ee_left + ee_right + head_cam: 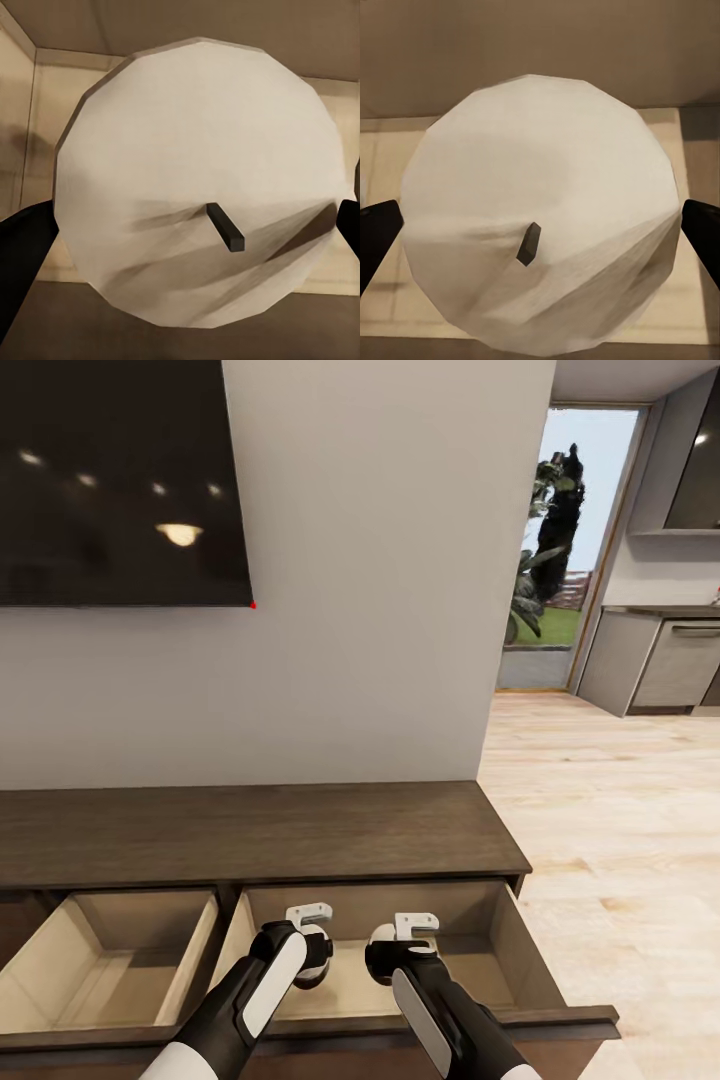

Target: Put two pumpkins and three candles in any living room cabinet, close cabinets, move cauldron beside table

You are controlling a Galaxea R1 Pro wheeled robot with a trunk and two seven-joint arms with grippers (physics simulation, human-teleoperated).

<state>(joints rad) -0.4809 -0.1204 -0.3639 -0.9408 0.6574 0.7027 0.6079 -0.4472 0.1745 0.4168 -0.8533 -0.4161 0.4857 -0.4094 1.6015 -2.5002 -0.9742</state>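
Note:
The long dark-brown cabinet (250, 830) stands against the wall with two drawers pulled out. Both my grippers hang over the right drawer (520, 950), whose inside is light beige. My left gripper (312, 958) is shut on a pale candle (195, 135) with a dark wick, its black fingers (22, 259) pressing the candle's sides. My right gripper (392, 958) is shut on a second candle (540, 165), with black fingertips (701, 225) at its rim. Slivers of both candles show white in the head view. The pumpkins and the cauldron are out of view.
The left drawer (190, 950) is open too, with nothing showing inside. A dark television (120, 480) hangs on the wall above the cabinet. Light wood floor (610, 810) runs right toward grey kitchen units (670, 660) and a glass door (565, 560).

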